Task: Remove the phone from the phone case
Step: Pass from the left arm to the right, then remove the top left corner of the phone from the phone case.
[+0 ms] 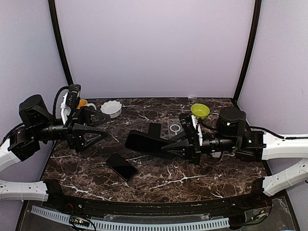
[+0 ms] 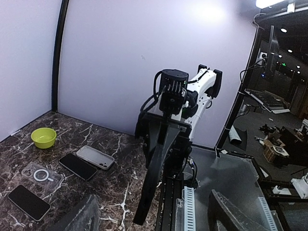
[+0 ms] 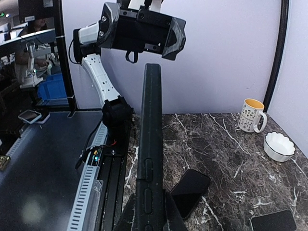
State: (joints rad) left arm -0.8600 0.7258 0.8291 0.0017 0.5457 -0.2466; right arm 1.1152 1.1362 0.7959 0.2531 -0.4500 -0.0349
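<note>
My right gripper (image 1: 166,144) is shut on a black phone case (image 1: 144,141), held level above the table's middle with its free end toward the left arm. In the right wrist view the case (image 3: 150,139) stands edge-on between my fingers (image 3: 126,219), side buttons showing; I cannot tell whether a phone is inside. The left wrist view also shows the case (image 2: 155,168) edge-on. A bare black phone (image 1: 121,166) lies flat on the marble below it, also in the right wrist view (image 3: 190,192). My left gripper (image 1: 105,127) is open and empty, left of the case, apart from it.
A green bowl (image 1: 200,110), a clear case (image 1: 175,128) and a black slab (image 1: 154,129) lie behind the held case. A white bowl (image 1: 111,108) and a mug (image 1: 82,103) stand at the back left. The left wrist view shows a grey case (image 2: 95,157) and another black phone (image 2: 78,166).
</note>
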